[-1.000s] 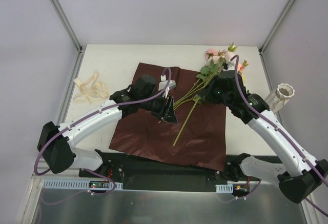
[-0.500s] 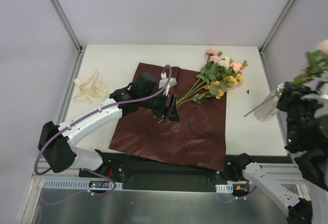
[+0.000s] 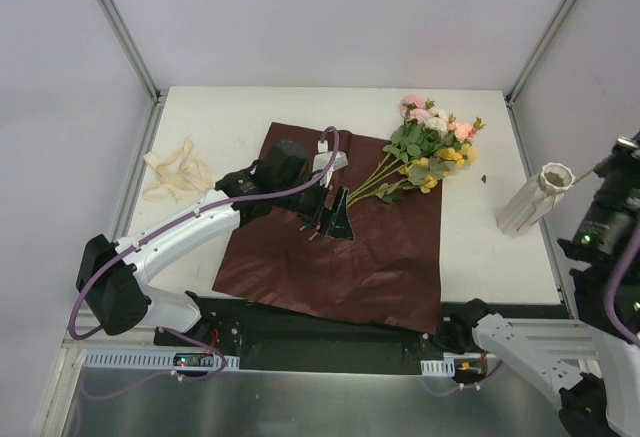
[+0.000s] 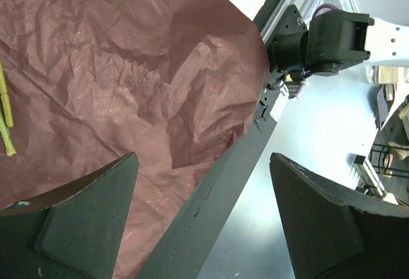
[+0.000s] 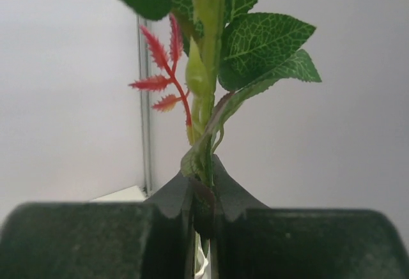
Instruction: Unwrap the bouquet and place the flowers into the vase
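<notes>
The dark red paper (image 3: pixel 330 257) is spread flat across the middle of the table (image 3: pixel 220 117), unwrapped. The flowers (image 3: pixel 428 142) – pink, cream and yellow heads with green leaves – are laid in a bunch at the paper's far right corner. The heads rest partly on the bare tabletop and the stems run back toward the middle of the sheet. The left gripper (image 4: pixel 203 164) is held well above the paper near the stem ends. Its two fingers (image 4: pixel 83 221) are spread wide apart with nothing between them; only crinkled paper and the table's near edge are seen in the gap, and a few cut stem ends (image 4: pixel 5 116) at the left edge of the wrist view.

The vase (image 3: pixel 540 195) stands upright on the right side of the table, well apart from the bunch. The right gripper (image 5: pixel 203 196) is raised beside the vase at the table's right edge. Its fingers are pressed together on a single green stem (image 5: pixel 198 75), which is pinched just below its leaves (image 5: pixel 262 43). From above, the thin lower end of this stem is seen near the vase's rim – whether it touches cannot be told. A loose cream ribbon (image 3: pixel 175 172) lies at the table's left edge.
</notes>
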Controlling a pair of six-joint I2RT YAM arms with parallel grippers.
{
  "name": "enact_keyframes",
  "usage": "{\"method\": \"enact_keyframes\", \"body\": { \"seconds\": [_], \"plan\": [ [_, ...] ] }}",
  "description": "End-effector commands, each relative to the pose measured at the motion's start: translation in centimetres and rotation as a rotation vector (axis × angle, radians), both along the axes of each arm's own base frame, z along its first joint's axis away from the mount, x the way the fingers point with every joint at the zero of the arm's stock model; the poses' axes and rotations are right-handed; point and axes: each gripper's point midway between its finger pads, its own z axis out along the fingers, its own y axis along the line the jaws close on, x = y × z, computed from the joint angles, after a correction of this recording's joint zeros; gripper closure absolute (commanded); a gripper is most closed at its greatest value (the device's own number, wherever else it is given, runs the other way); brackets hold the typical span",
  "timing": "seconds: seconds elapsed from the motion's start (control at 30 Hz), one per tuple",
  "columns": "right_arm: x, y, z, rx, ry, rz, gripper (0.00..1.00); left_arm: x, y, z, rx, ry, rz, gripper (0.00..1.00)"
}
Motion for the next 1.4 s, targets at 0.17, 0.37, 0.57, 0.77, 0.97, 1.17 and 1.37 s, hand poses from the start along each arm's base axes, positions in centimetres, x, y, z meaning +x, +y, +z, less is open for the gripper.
{"method": "enact_keyframes", "body": {
  "seconds": [0.17,0.37,0.57,0.77,0.97,1.17,1.37],
  "plan": [
    [3.6,0.7,3.2,-0.086,-0.034,-0.149,0.96,-2.1,0.1,1.5,-0.074,-0.045,-0.166,0.16],
    [6.8,0.5,0.9,-0.050,-0.004,-0.193,0.98,-3.1,0.6,2.7,-0.127,-0.004,-0.198,0.16],
    [8.1,-0.8,-2.7,0.032,-0.005,-0.217,0.99,-3.6,1.1,3.2,-0.147,-0.012,-0.211,0.16],
    [8.9,-2.2,-6.5,0.106,0.011,-0.228,0.99,-3.8,1.2,3.0,-0.147,-0.003,-0.215,0.16],
    [10.3,-4.4,-11.6,0.151,0.061,-0.263,0.99,-3.7,1.4,2.7,-0.135,-0.008,-0.199,0.16],
    [10.3,-5.5,-13.6,0.218,0.075,-0.256,0.99,-3.4,1.3,2.3,-0.126,-0.009,-0.192,0.16],
    [8.8,-4.9,-9.6,0.192,0.013,-0.220,0.99,-3.0,1.3,2.0,-0.120,0.011,-0.183,0.16]
  ]
}}
